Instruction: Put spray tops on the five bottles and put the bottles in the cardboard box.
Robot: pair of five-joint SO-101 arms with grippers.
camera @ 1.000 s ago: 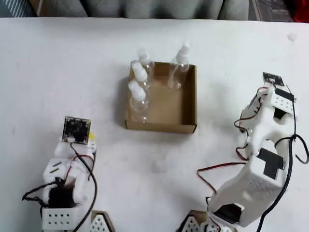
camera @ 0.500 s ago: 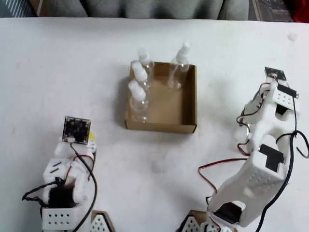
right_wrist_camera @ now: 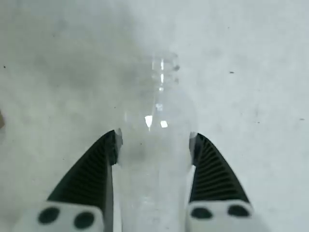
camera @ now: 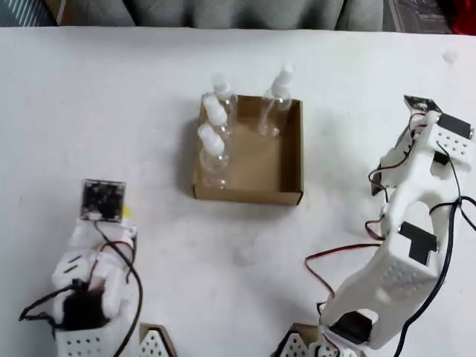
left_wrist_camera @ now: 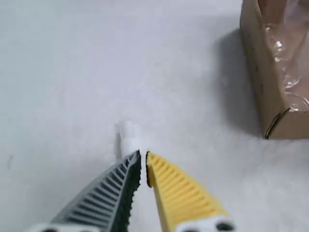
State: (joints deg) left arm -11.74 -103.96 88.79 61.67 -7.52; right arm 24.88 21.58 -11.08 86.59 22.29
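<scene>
- Right gripper (right_wrist_camera: 154,137): black fingers (right_wrist_camera: 99,164) are clamped on either side of a clear bottle (right_wrist_camera: 157,111), pressing on its body.
- Bottle axis: it runs straight out from between the fingers, with the threaded neck pointing away from the gripper. The mouth is bare, with no spray top on it.
- I can't tell whether the bottle rests on the table (camera: 111,97) or is held just off it. Its clear walls blend into the white surface and its base is cut off at the frame edge.
- Left gripper (left_wrist_camera: 143,157): the grey and yellow fingers are closed to a thin slit, close to the table.
- Spray top (left_wrist_camera: 128,135): a small white piece at the tip of the grey finger. It is blurred, and it looks to lie beside the finger rather than between the pair, but I'm not certain.
- Cardboard box (camera: 249,195): mid-table, between the two arms and further out.
- Bottles in the box: four stand upright with white tops on. Three (camera: 214,152) line the wall nearer the left arm and one (camera: 277,100) stands at the far corner on the right arm's side.
</scene>
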